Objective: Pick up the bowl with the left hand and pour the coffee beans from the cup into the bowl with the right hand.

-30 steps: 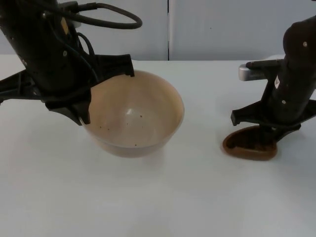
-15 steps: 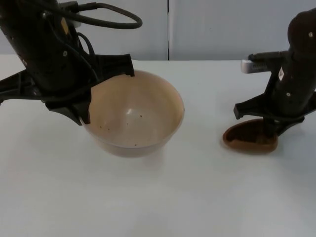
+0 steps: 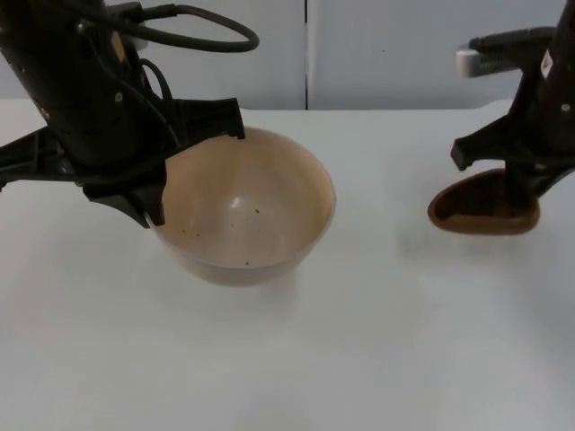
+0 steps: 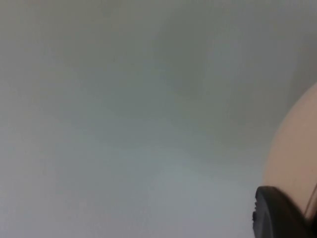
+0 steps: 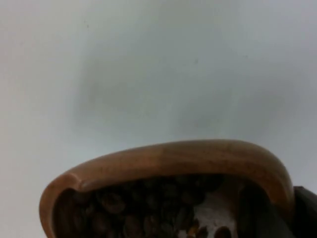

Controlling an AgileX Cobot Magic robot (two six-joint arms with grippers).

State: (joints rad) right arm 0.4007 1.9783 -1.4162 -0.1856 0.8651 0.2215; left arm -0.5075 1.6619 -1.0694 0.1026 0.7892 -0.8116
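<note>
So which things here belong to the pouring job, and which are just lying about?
Part of the job:
- beige bowl, held at its rim by the left pincer
- brown wooden cup of coffee beans, held off the table by the right pincer

Just lying about:
- nothing; only the white table and grey partition wall

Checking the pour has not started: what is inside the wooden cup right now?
Coffee beans lie heaped inside the wooden cup, held by the right claw. The cup's floor is partly covered by them. The bowl, gripped by the left claw, holds only specks.
</note>
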